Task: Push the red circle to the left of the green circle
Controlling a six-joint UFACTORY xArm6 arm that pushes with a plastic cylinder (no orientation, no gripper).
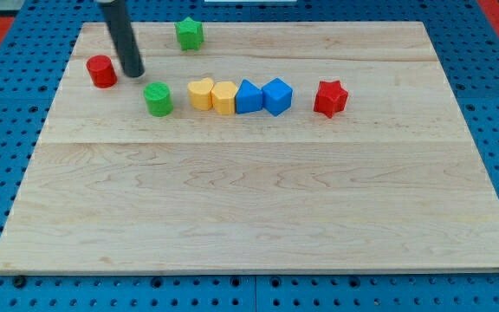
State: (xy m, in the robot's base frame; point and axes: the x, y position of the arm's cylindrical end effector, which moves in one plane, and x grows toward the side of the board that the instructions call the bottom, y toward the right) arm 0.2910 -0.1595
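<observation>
The red circle (102,71) stands near the board's left edge, up and to the left of the green circle (157,99). My tip (133,73) rests on the board just right of the red circle and up-left of the green circle, with a small gap to each.
A green star (189,33) sits near the view's top. A row runs right of the green circle: a yellow heart (200,93), a yellow block (224,97), two blue blocks (248,96) (277,95), then a red star (330,98). The wooden board (258,208) lies on a blue pegboard.
</observation>
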